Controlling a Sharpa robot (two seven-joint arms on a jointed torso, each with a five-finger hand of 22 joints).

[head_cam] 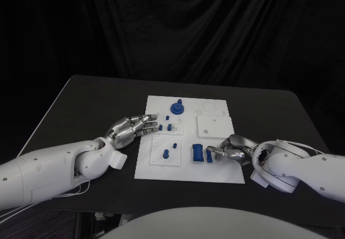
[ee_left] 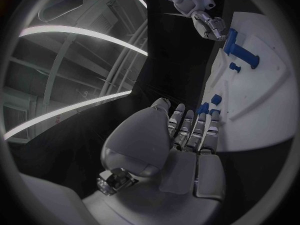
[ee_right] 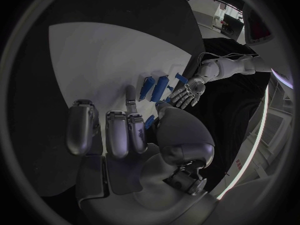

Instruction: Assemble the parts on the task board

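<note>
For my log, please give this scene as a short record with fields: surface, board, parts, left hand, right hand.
surface: black table
board: white plate in the middle of the table
parts: small blue pieces on the board
left hand: at the board's left edge, fingers apart, holds nothing
right hand: at the board's right edge, fingers curled beside the blue pieces; hold unclear
</note>
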